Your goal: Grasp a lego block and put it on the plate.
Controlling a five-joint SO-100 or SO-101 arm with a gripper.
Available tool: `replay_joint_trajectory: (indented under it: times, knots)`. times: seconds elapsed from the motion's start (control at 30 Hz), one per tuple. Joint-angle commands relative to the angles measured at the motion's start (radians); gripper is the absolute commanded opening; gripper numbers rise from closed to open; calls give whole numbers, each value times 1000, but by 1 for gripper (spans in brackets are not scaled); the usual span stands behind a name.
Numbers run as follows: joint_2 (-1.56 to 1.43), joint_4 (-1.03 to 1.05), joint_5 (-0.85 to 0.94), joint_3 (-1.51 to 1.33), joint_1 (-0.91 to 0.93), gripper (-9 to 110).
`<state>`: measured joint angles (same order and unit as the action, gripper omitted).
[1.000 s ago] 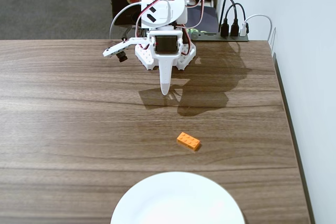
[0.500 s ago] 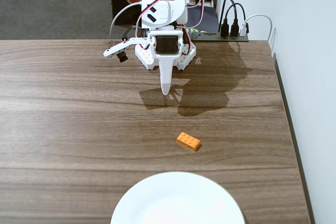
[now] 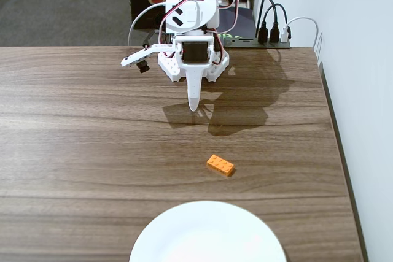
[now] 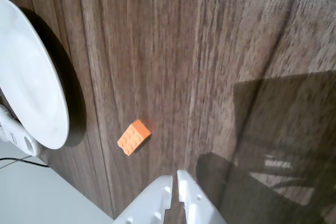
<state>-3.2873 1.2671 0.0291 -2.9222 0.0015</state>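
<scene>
The orange lego block [image 3: 220, 165] lies on the table [image 3: 92, 151] near the white plate [image 3: 207, 234]; the jaws are almost closed, holding nothing.

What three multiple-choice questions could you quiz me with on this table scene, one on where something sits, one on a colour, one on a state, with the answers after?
1. In the fixed view, where is the lego block?
A. On the plate
B. On the table between the gripper and the plate
C. Between the gripper's fingers

2. What colour is the lego block?
A. Blue
B. Green
C. Orange

3. What is the state of the plate?
A. Empty
B. Holding the block
C. Upside down

Answers:
1. B, the block lies on the wooden table, below the gripper and above the plate's rim in the fixed view.
2. C, it shows bright orange in both views.
3. A, its white surface is bare in the fixed view, and the wrist view shows the block apart from it.
</scene>
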Motion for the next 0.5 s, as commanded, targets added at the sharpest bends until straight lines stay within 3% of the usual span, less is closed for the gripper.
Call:
replay_joint_trajectory:
  times: [0.0,0.47]
  knots:
    - [-5,2,0,0,-3,1]
    - [-5,2,6,0,-11,1]
